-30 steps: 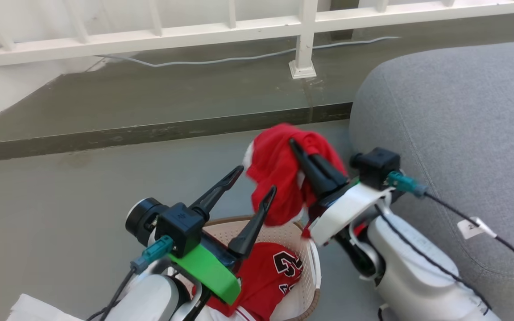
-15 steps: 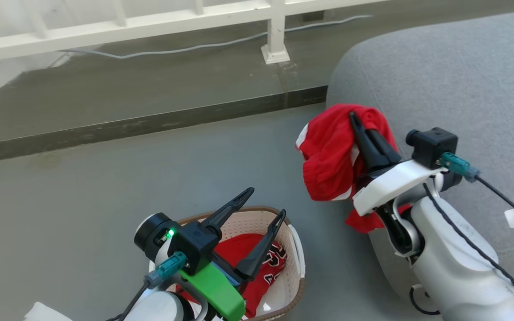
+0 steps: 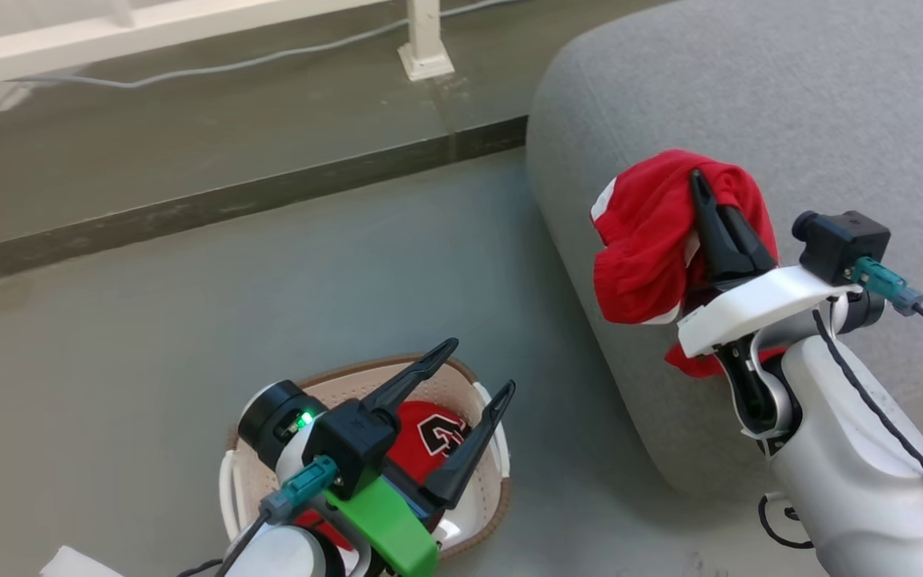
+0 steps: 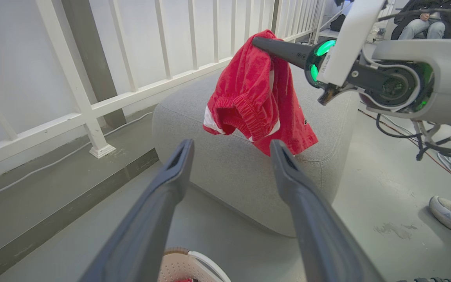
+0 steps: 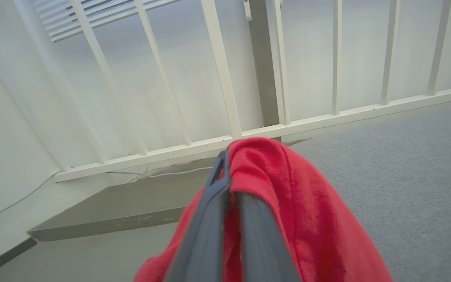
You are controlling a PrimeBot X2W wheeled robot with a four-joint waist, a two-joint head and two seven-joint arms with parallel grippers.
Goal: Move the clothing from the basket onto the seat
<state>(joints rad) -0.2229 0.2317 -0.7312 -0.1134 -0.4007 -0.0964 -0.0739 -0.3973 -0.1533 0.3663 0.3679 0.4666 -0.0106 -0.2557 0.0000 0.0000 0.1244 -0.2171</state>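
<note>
Swung across from beside the basket [image 3: 333, 377], the right gripper [image 3: 702, 188] pinches one red garment [image 3: 642, 240] over the seat [image 3: 790, 96] edge, not yet released. Meanwhile the left gripper [image 3: 481, 365] hovers spread above the basket, where the second garment [image 3: 429, 429] waits inside.

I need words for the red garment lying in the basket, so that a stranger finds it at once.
Find the big grey seat; on the floor to its left stands a cream basket with a brown rim. The garment lies inside it, below the open left hand. Unlike the other red garment, which hangs from the right hand, it shows black-and-white lettering.
</note>
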